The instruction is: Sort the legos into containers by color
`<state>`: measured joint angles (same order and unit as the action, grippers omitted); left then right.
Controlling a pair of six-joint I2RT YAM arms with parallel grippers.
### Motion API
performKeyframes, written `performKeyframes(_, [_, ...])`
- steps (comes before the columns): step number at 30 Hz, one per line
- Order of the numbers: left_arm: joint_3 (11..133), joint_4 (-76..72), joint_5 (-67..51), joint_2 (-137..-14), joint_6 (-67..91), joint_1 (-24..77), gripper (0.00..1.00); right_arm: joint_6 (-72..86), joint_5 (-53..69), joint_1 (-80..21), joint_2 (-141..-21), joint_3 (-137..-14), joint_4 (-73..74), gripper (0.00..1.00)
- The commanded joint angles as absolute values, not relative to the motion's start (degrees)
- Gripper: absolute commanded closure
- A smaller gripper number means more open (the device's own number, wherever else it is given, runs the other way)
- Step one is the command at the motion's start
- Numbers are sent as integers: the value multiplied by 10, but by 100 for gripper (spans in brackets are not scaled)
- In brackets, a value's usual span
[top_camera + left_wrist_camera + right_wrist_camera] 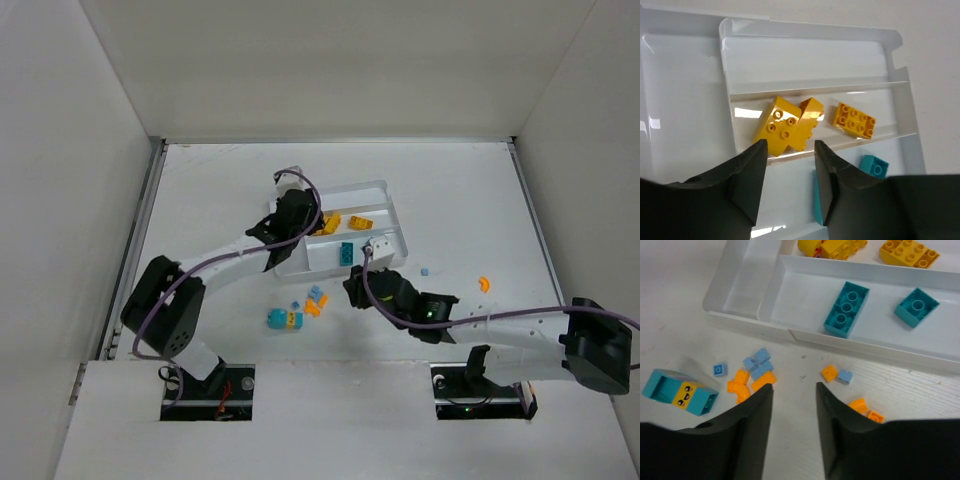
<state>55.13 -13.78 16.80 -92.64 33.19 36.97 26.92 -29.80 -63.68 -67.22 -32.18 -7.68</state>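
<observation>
Right wrist, loose legos [760,371] on table [680,315], left wrist, tray [810,30]

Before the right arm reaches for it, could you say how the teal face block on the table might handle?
The teal face block looks like rigid moulded plastic, so it should stay stiff when pinched. Its open end shows a hollow inside, so it is probably light. Lying on a flat side, it would likely slide, not roll, when pushed.

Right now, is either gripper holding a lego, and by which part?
Nothing is held. The left gripper and right gripper both stand open, with nothing between the jaws.
</observation>
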Motion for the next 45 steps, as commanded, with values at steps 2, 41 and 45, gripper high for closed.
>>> performKeyframes(2, [507, -143, 177, -804, 339, 370, 71, 280, -308, -675, -707, -374, -102, 65])
performKeyframes(41, [224, 171, -38, -192, 488, 90, 72, 17, 47, -718, -1048, -692, 40, 14])
performKeyframes(45, [223, 169, -61, -200, 490, 74, 72, 19, 40, -713, -1070, -701, 36, 24])
